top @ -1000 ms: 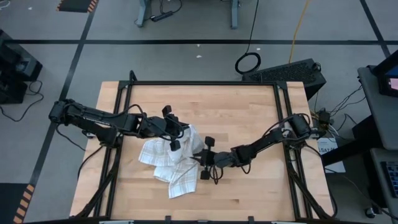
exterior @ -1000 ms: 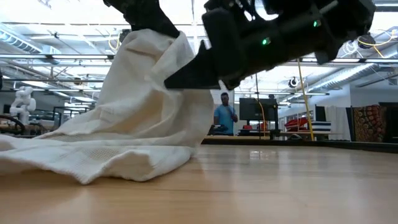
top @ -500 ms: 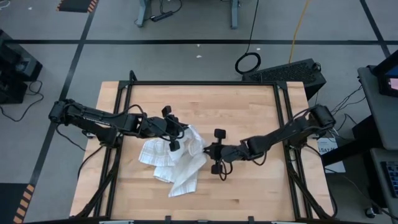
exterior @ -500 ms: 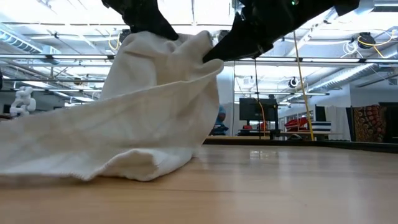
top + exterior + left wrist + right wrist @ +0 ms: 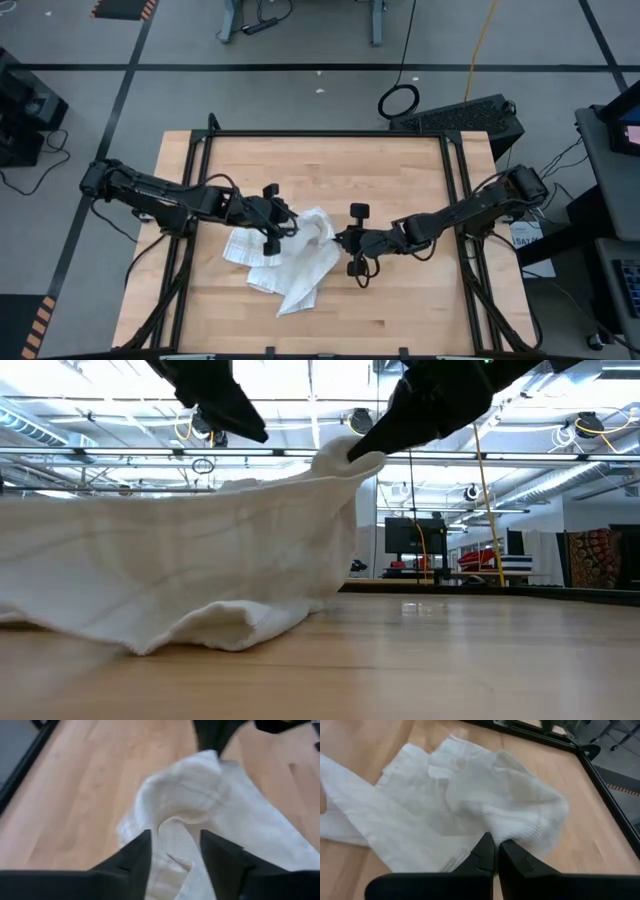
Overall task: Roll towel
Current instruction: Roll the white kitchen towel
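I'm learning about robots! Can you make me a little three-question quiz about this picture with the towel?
1. True or false: the towel is neatly rolled up.
2. Which fingers pinch the towel's raised edge? A) the right gripper B) the left gripper
3. Fill in: the left gripper's fingers are ____, with cloth showing between them.

Key: 1 false, it is crumpled on the table; 2 A; 3 open.
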Robot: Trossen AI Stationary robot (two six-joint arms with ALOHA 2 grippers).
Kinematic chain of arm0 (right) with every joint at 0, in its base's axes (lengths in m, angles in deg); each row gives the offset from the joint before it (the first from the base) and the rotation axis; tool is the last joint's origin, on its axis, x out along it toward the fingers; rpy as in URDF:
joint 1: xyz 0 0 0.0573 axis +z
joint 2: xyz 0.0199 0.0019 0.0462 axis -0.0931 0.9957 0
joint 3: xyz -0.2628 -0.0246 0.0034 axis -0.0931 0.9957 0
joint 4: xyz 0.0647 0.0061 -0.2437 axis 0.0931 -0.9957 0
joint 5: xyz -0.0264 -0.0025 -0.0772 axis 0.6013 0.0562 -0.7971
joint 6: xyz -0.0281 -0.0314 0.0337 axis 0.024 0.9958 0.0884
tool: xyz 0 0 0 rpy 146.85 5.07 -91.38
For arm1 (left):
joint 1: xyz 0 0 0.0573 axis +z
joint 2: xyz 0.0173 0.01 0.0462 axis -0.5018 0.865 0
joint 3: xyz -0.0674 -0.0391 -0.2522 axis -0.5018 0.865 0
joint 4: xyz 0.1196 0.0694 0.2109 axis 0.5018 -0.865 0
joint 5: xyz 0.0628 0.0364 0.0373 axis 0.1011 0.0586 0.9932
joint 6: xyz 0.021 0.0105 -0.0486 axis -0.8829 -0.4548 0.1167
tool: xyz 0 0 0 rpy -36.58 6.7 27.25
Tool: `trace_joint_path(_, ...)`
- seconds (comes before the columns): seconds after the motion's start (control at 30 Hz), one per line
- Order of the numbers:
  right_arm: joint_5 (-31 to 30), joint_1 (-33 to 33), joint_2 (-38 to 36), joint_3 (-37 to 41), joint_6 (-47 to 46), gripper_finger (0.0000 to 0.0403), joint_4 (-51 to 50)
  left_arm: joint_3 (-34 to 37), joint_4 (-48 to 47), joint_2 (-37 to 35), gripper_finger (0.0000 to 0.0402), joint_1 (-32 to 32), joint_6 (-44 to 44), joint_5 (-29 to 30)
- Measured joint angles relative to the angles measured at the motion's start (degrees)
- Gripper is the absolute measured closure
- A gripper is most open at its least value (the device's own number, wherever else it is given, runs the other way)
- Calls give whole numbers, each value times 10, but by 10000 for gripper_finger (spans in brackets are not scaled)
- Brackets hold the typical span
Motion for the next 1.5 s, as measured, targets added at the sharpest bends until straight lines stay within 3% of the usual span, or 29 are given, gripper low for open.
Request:
trace_joint_path(0.17, -2, -5, -21, 0, 3, 403, -34, 0, 87, 51, 176, -33, -57, 12)
trace_joint_path(0.37, -5, -14, -48, 0, 9, 403, -90, 0, 156, 109, 173, -50, -92, 106)
trace_joint_path(0.67, -5, -20, -65, 0, 3, 403, -139, 0, 191, 184, 177, -51, -74, 148)
trace_joint_path(0.8, -4, -20, -65, 0, 1, 402, -167, 0, 192, 201, 221, -51, -74, 155)
trace_joint_path(1.03, -4, -20, -65, 0, -9, 402, -195, 0, 163, 189, 378, -50, -73, 200)
trace_joint_path(1.1, -4, -20, -65, 0, -14, 402, -203, 0, 150, 175, 392, -47, -57, 212)
trace_joint_path(1.27, -4, -20, -65, 0, -46, 402, -239, 0, 83, 139, 353, -41, 18, 206)
trace_joint_path(1.5, -4, -20, -65, 0, -70, 402, -273, 0, -79, 110, 265, -60, 159, 164)
